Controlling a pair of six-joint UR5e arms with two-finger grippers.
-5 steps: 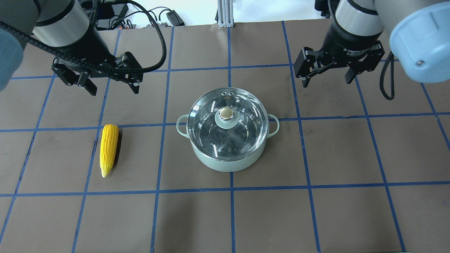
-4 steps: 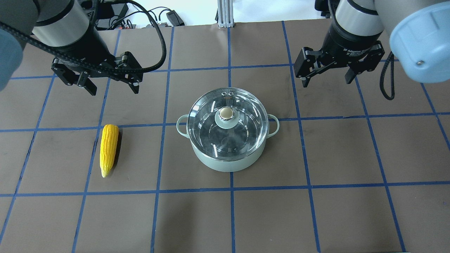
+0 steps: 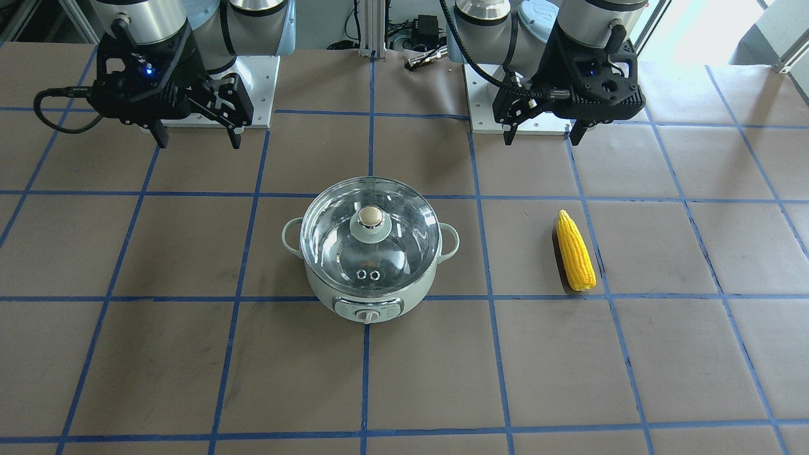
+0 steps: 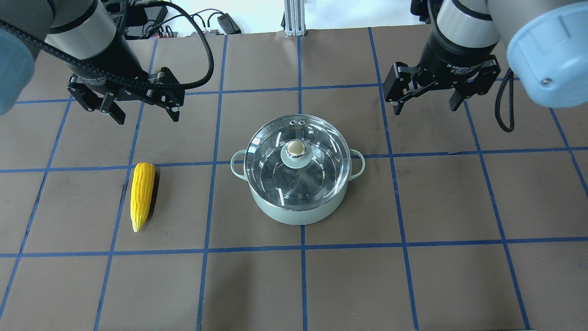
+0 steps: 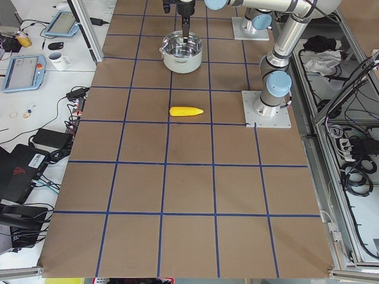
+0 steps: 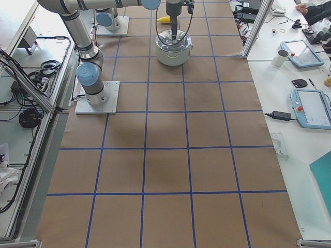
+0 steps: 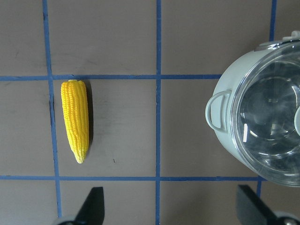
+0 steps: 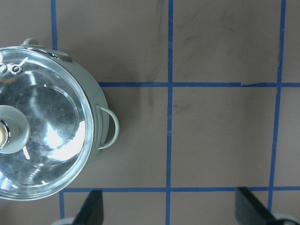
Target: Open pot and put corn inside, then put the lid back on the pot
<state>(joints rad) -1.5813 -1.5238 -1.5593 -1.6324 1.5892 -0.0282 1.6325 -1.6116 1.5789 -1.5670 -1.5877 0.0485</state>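
The mint-green pot [image 4: 298, 214] stands mid-table with the glass lid [image 4: 275, 172] seated on it, beige knob [image 4: 296, 147] on top. It also shows in the front view [image 3: 370, 303], with the lid [image 3: 335, 234]. The yellow corn [image 4: 141, 195] lies on the table left of the pot; in the front view the corn [image 3: 575, 259] is at the right. My left gripper [image 4: 143, 111] is open and empty, hovering behind the corn. My right gripper [image 4: 426, 105] is open and empty, hovering behind and right of the pot. The left wrist view shows the corn [image 7: 76, 119] and the pot [image 7: 225, 136].
The table is brown paper with a blue tape grid [image 4: 301, 87]. Cables and a metal post [image 4: 294, 16] sit beyond the far edge. A desk with tablets [image 6: 310, 106] and a mug [image 5: 59, 59] runs along the table's far edge.
Both arms have stayed about where they were. Pot, lid and corn have not moved.
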